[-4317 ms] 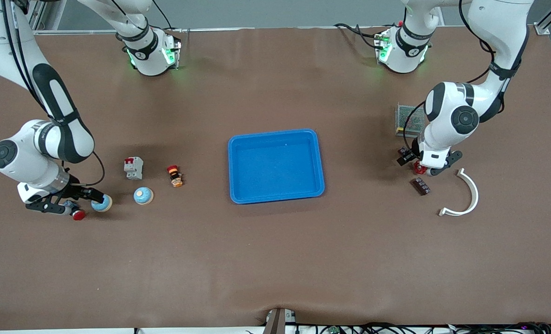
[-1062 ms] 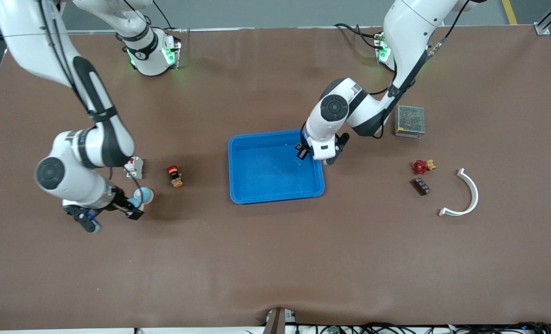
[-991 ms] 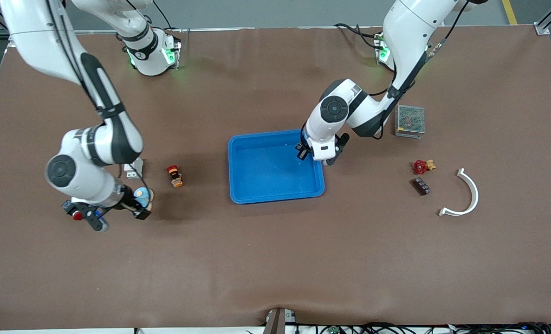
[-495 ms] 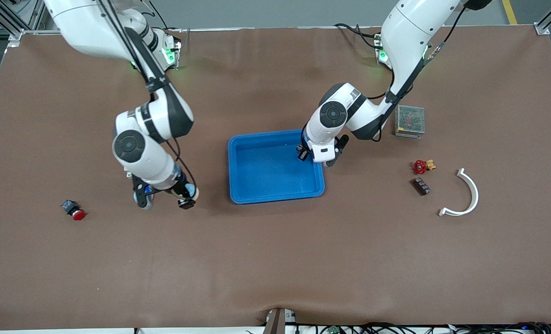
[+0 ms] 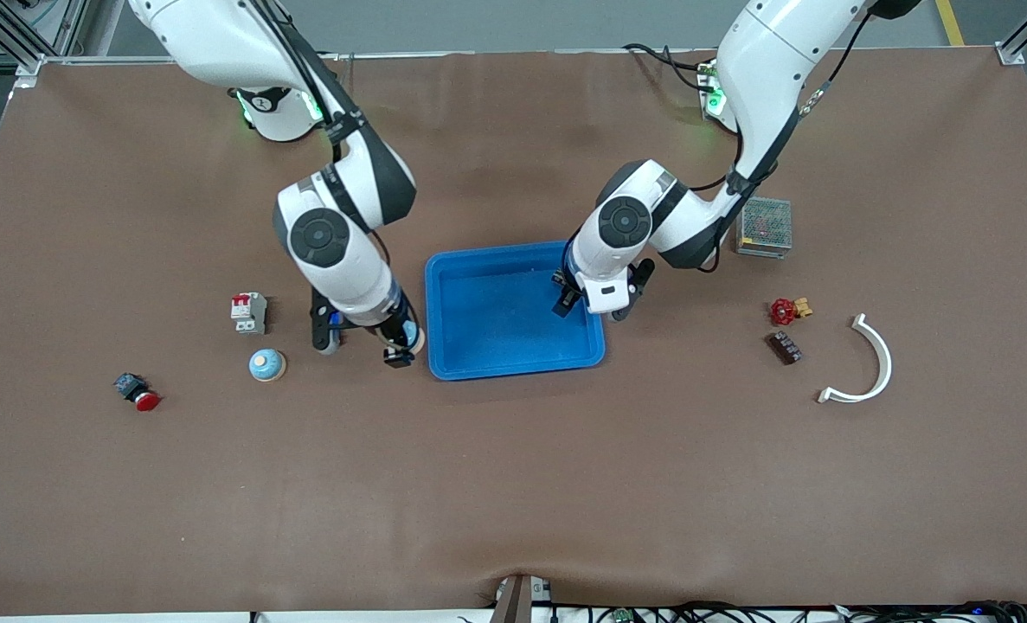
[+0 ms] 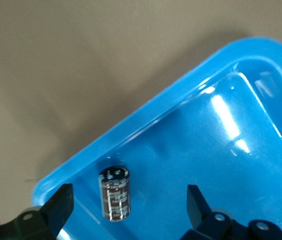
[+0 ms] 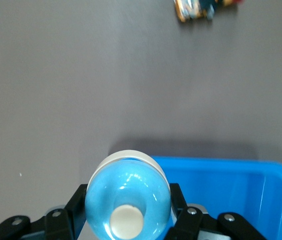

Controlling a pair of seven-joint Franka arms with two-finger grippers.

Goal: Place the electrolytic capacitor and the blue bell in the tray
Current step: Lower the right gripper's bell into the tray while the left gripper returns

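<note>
With the electrolytic capacitor [image 6: 114, 194] lying in the tray [image 5: 444, 363] under the spread left tool [image 5: 593, 304], the right tool [image 5: 364, 338] pinches the blue bell [image 7: 128, 199] just outside the tray's rim, needing a short carry inward before release.

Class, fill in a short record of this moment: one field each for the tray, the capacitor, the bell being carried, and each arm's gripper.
tray: blue, mid-table
electrolytic capacitor: lying in the tray, near its rim, touching no jaws
carried blue bell: clamped in the right gripper, over the table beside the tray's rim
left gripper: over the tray at the left arm's end, jaws open, holding nothing
right gripper: jaws shut on the bell, not yet over the tray
second blue bell: on the table toward the right arm's end
</note>
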